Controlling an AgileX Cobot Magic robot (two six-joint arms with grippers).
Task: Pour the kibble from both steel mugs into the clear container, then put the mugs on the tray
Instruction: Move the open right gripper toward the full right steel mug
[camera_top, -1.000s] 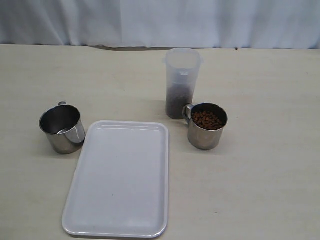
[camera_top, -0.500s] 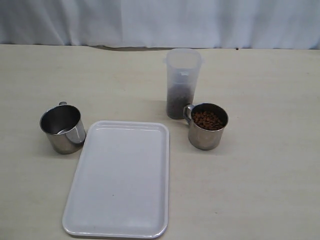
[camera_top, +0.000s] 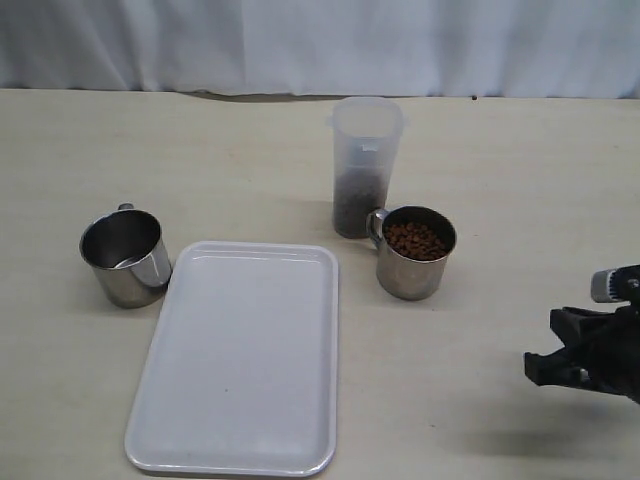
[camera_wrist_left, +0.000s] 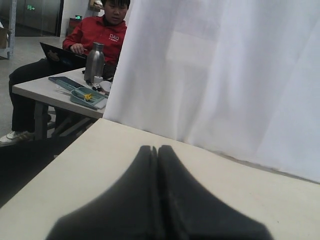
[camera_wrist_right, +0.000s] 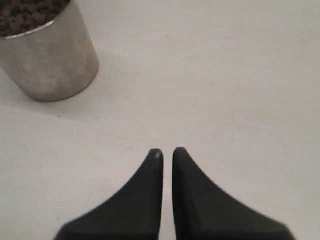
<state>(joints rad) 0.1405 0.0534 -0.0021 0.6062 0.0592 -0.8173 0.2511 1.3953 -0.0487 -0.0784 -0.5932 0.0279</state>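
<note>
One steel mug (camera_top: 410, 272) full of kibble (camera_top: 414, 240) stands just in front of the clear container (camera_top: 366, 150), whose lower part holds dark kibble. The other steel mug (camera_top: 124, 262) stands upright to the left of the white tray (camera_top: 240, 370) and looks empty. My right gripper (camera_top: 532, 368) hovers low at the right edge of the exterior view, well apart from the full mug. In the right wrist view that gripper (camera_wrist_right: 167, 150) has only a thin slit between its fingers and grips nothing, with the mug (camera_wrist_right: 52, 62) ahead and to one side. My left gripper (camera_wrist_left: 157, 146) is shut and empty.
White curtain (camera_top: 320, 45) hangs behind the beige table (camera_top: 520, 180). In the left wrist view a person in red (camera_wrist_left: 95, 37) sits at another table with a flask (camera_wrist_left: 94, 61), beyond my table's edge.
My right gripper has come into the exterior view at the lower right; it was out of sight in both earlier frames. The mugs, container and tray have not moved.
</note>
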